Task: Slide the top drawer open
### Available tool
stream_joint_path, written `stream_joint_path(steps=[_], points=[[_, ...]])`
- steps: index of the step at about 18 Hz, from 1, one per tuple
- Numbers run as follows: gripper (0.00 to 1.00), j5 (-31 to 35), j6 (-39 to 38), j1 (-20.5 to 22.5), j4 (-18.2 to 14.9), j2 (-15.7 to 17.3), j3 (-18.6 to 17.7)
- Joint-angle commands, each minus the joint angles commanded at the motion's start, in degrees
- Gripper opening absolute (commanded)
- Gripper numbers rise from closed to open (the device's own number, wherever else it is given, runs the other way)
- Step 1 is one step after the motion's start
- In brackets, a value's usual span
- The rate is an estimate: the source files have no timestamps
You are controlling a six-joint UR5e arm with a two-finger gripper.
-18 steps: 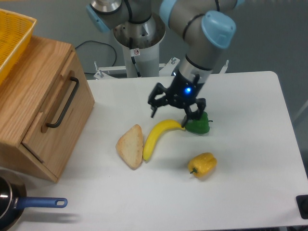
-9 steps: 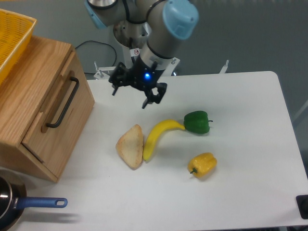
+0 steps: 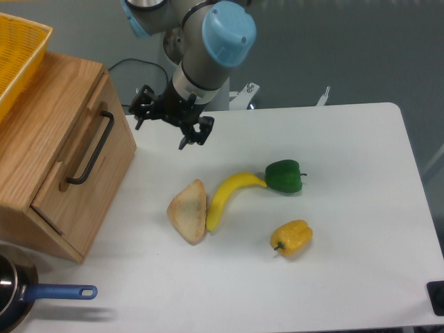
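- You had a white table (image 3: 347, 173) under a grey backdrop.
- The top drawer (image 3: 83, 163) sat at the left of the frame, looking shut.
- Your gripper (image 3: 163, 126) hovered upper centre-left, jaws spread wide and holding nothing, near the drawer's black handle (image 3: 92, 148).

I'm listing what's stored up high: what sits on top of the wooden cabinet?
A yellow basket rests on the cabinet top, at its left, partly cut off by the frame. Its inside is not visible from here.
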Motion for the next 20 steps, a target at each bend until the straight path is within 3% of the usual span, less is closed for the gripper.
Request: stream_joint_path(steps=[3,11,20], points=[[1.00,0.1,-2.7,-1.9,0.7,-1.7,0.1],[1.00,-0.6,-2.7,-3.5,1.1,-1.8,0.2],[1.00,-0.2,-3.0,-7.0,1.9,0.7,0.2]])
